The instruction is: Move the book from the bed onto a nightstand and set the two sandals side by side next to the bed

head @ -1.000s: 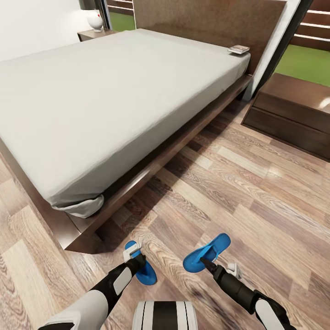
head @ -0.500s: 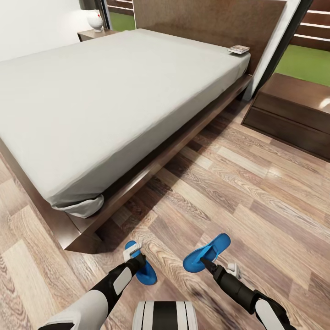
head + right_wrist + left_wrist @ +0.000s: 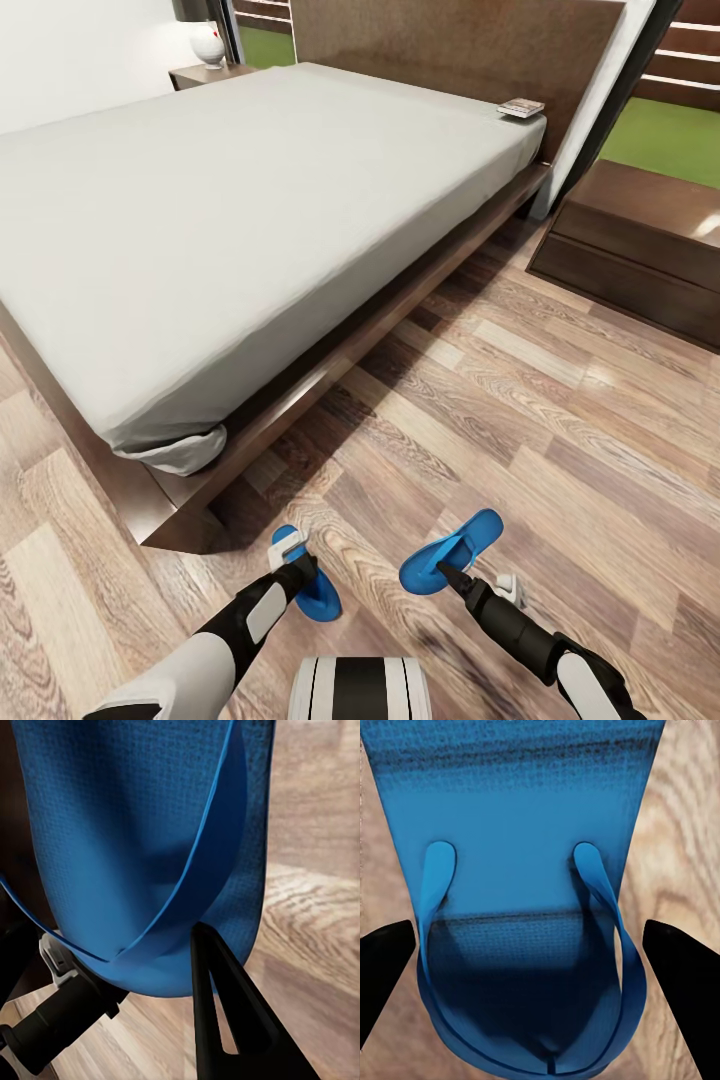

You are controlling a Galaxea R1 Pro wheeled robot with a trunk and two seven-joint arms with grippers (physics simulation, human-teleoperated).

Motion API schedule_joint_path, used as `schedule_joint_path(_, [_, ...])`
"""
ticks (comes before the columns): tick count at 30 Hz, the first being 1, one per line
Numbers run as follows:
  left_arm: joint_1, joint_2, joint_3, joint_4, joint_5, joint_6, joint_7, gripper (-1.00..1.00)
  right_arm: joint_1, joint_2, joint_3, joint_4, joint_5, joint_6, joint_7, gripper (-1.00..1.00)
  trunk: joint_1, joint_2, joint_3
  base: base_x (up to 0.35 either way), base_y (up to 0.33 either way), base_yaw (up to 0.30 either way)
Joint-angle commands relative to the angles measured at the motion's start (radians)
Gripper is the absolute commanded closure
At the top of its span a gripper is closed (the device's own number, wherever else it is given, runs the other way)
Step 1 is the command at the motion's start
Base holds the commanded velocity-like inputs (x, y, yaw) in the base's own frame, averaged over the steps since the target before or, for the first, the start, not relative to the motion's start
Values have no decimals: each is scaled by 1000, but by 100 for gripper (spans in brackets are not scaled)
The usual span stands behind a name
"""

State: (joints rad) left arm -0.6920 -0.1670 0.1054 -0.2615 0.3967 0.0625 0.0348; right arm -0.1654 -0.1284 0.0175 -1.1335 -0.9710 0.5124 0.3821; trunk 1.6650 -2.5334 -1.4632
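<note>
Nothing has moved since the earlier frames: both arms, both sandals and the camera stay exactly where they were. Nearest to the robot, the left gripper (image 3: 291,572) is down at the left sandal (image 3: 312,590), which lies flat on the wood-plank floor (image 3: 560,420) close to the foot corner of the bed (image 3: 230,200). In the left wrist view this sandal (image 3: 521,892) sits straight ahead between the two dark fingertips (image 3: 382,967), which stand wide apart on either side of the thong straps and hold nothing. The right gripper (image 3: 447,570) meets the right sandal (image 3: 452,551) at its near end; this sandal is tilted, its far end raised toward the bed, so it seems lifted. In the right wrist view one finger (image 3: 217,997) presses at the sandal's edge (image 3: 135,855), and I judge the grip closed on it, though the second finger is not clear. The two long axes diverge and the sandals are apart, so the coming move must bring the right one parallel and just beside the left one. Farther away, the book (image 3: 521,107) rests on the mattress corner beside the headboard, with the near nightstand (image 3: 640,240) to its right and a second nightstand (image 3: 205,73) with a white lamp (image 3: 208,43) at the far side. The book's writing is too small to read.
</note>
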Motion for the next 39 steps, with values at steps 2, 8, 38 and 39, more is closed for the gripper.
schedule_joint_path(2, [0, 0, 7, -3, 2, 7, 2, 100, 0, -1, 1, 0, -8, 4, -2, 100, 0, 0, -1, 0, 0, 0])
schedule_joint_path(8, [0, 3, 7, -2, 2, 8, 2, 100, 0, -1, 1, 0, -8, 5, -2, 100, 0, 0, -1, 0, 0, 0])
schedule_joint_path(38, [0, 4, 7, -3, 2, 8, 2, 100, 0, -1, 1, 0, -8, 5, -2, 100, 0, 0, -1, 0, 0, 0])
schedule_joint_path(39, [0, 5, 7, -3, 2, 8, 2, 100, 0, -1, 1, 0, -8, 5, -2, 100, 0, 0, -1, 0, 0, 0])
